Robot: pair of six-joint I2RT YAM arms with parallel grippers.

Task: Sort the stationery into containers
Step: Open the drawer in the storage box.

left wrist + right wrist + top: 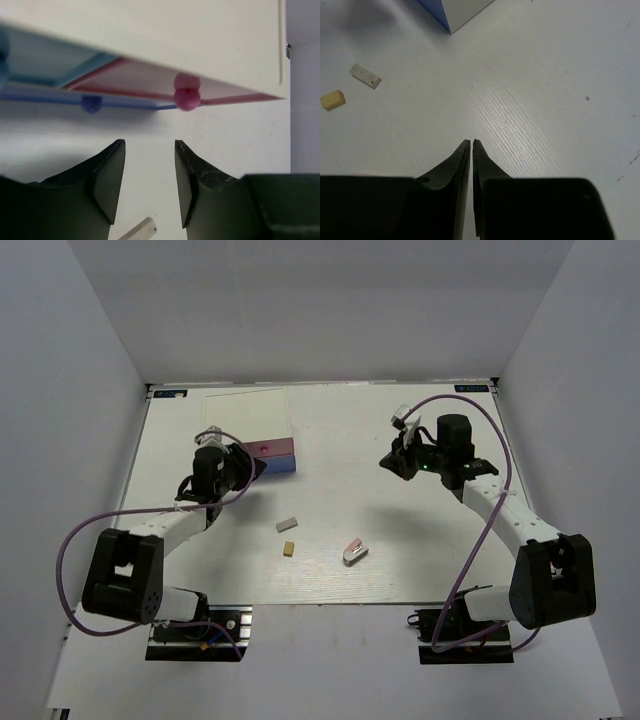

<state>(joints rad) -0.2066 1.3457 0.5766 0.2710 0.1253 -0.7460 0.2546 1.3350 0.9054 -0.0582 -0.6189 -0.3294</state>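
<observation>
The drawer box (250,420) has a white top, with pink and blue fronts facing the near side. My left gripper (256,470) is open and empty just in front of it. In the left wrist view the gripper (149,146) faces the pink knob (186,98), a short gap away, and a blue knob (91,103) is to the left. A grey-white eraser (288,525), a tan eraser (289,549) and a white-pink oblong piece (354,552) lie mid-table. My right gripper (388,462) is shut and empty above the bare table (471,142). No markers are in view.
The right wrist view shows the grey-white eraser (365,76), the tan eraser (333,100) and a corner of the drawer box (460,10) at the far left. The grey-white eraser's end shows below my left gripper's fingers (142,231). White walls enclose the table.
</observation>
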